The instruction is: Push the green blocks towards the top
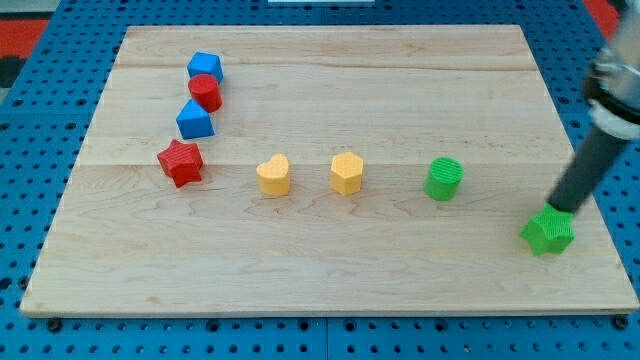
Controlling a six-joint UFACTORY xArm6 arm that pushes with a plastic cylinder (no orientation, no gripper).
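A green cylinder stands right of the board's middle. A green star-shaped block lies near the board's lower right corner. My rod comes down from the view's upper right, and my tip rests at the star's upper right edge, touching or nearly touching it. The tip is well to the right of the green cylinder.
A wooden board lies on a blue pegboard. A yellow heart-shaped block and a yellow hexagonal block sit mid-board. At the left stand a blue block, a red cylinder, a blue block and a red star.
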